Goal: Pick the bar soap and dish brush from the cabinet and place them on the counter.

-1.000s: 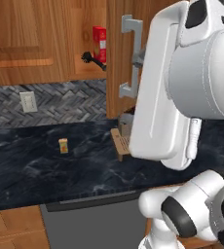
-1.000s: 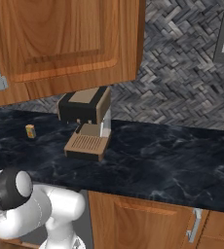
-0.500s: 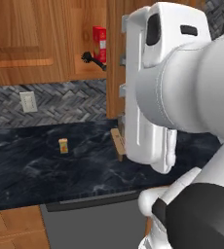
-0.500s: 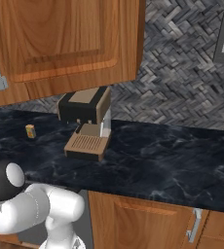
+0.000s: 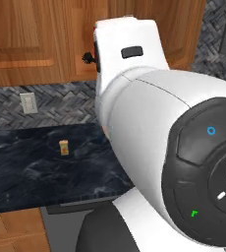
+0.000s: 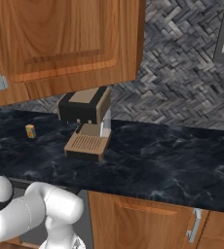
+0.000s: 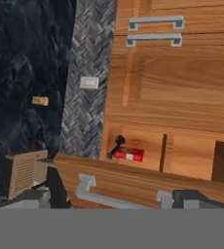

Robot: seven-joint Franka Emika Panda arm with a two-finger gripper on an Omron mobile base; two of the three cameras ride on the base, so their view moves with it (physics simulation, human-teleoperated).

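Note:
In the hand view, which is rolled sideways, the open cabinet (image 7: pixel 182 146) holds the black dish brush (image 7: pixel 116 146) beside a tall red box (image 7: pixel 129 154) with a white label. I cannot make out the bar soap. The cabinet's door (image 7: pixel 133 181) stands edge-on across the bottom, with its grey bar handle (image 7: pixel 90 188) facing me. My gripper (image 7: pixel 111 203) is open, its fingertips (image 7: pixel 192 197) far apart, well short of the shelf. The brush head (image 5: pixel 88 58) peeks out beside my arm. The black veined counter (image 6: pixel 172 160) runs below.
A brown coffee machine (image 6: pixel 86 124) stands on the counter under the open door (image 6: pixel 60 44). A tiny orange-yellow block (image 5: pixel 64 147) sits to its left, below a wall outlet (image 5: pixel 28 102). My arm (image 5: pixel 159 147) blocks the right half of the left base view.
My arm has swung closer to the left base camera, now covering the cabinet opening and the coffee machine there. In the right base view its elbow has dropped towards the lower left.

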